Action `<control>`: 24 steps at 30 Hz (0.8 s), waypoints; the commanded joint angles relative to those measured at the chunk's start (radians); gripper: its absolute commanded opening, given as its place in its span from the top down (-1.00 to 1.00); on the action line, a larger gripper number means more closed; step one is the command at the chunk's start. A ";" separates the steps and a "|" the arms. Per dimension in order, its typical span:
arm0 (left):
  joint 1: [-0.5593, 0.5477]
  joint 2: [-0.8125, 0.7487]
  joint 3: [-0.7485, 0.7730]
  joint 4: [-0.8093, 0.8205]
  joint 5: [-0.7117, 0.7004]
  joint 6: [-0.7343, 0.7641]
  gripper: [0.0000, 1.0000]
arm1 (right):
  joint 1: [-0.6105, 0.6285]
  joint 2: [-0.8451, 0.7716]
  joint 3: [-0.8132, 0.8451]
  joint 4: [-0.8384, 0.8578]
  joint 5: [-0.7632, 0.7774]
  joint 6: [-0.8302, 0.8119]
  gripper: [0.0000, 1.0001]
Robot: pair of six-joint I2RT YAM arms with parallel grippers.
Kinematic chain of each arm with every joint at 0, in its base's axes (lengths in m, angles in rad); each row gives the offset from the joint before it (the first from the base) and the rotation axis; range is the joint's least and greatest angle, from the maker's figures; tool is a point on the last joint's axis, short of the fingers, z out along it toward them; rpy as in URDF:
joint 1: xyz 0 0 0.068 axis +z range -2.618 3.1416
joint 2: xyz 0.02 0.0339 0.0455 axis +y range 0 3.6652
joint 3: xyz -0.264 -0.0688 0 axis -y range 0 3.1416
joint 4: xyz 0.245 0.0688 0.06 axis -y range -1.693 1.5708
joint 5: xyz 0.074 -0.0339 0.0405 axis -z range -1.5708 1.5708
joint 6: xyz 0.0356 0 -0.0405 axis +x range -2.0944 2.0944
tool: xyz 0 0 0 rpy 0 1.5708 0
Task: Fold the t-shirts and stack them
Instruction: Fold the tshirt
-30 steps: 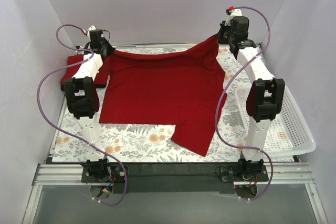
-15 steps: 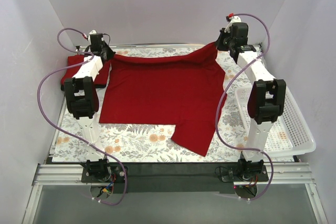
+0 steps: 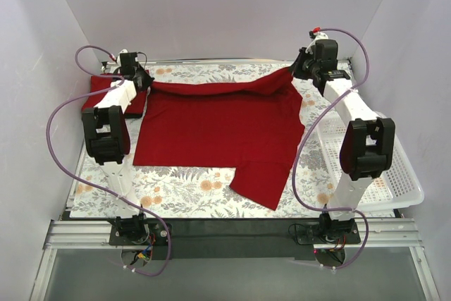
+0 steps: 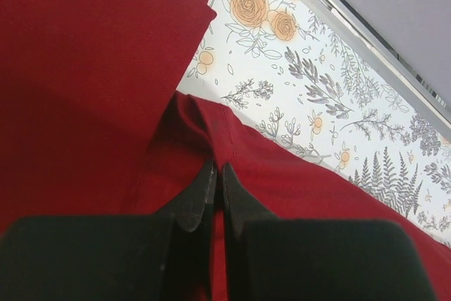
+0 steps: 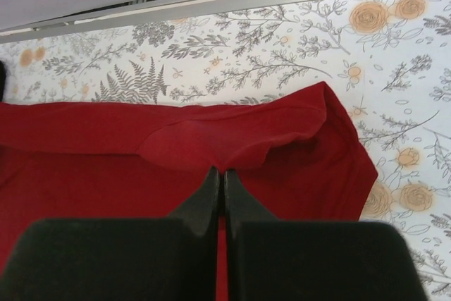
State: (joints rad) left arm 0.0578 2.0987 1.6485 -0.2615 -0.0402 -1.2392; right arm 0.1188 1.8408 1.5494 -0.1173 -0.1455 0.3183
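Note:
A red t-shirt [image 3: 218,128] lies spread on the floral table, one sleeve pointing toward the front [image 3: 261,185]. My left gripper [image 3: 146,81] is shut on its far left edge; the pinched cloth shows in the left wrist view [image 4: 232,139]. My right gripper [image 3: 297,67] is shut on its far right corner, seen in the right wrist view [image 5: 232,142]. Both hold the far edge well above the table, stretched between them. A folded red t-shirt [image 3: 99,89] lies at the far left, partly behind the left arm; it fills the left of the left wrist view [image 4: 84,68].
A white mesh basket [image 3: 394,174] stands along the right side of the table. The floral tablecloth [image 3: 176,192] shows in front of the shirt. White walls close in the back and sides, with a metal rail [image 4: 366,40] at the table's far edge.
Both grippers have moved down and toward the front with the shirt's far edge, which now hangs lower and closer to the table.

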 commanded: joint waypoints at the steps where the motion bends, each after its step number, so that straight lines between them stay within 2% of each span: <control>1: 0.010 -0.097 -0.007 -0.015 0.005 -0.008 0.95 | -0.007 -0.064 -0.021 0.007 -0.028 0.067 0.97; 7: 0.010 -0.111 -0.050 -0.045 -0.001 -0.032 0.95 | -0.005 -0.086 -0.124 -0.016 -0.063 0.116 0.96; 18: 0.010 -0.148 -0.217 -0.028 -0.029 -0.077 0.94 | -0.004 -0.111 -0.334 -0.016 -0.138 0.154 0.92; 21: 0.011 -0.128 -0.222 -0.031 -0.056 -0.085 0.85 | -0.004 -0.098 -0.347 -0.030 -0.141 0.139 0.70; 22: 0.011 -0.121 -0.220 -0.031 -0.073 -0.086 0.78 | -0.002 -0.098 -0.341 -0.050 -0.119 0.131 0.55; 23: 0.011 -0.120 -0.217 -0.031 -0.114 -0.086 0.71 | -0.002 -0.100 -0.333 -0.061 -0.100 0.107 0.45; 24: 0.013 -0.117 -0.211 -0.030 -0.131 -0.079 0.51 | -0.004 -0.107 -0.325 -0.074 -0.080 0.093 0.32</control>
State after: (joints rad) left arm 0.0608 2.0243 1.4322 -0.2947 -0.0795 -1.3121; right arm 0.1181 1.7714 1.1992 -0.1730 -0.2569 0.4503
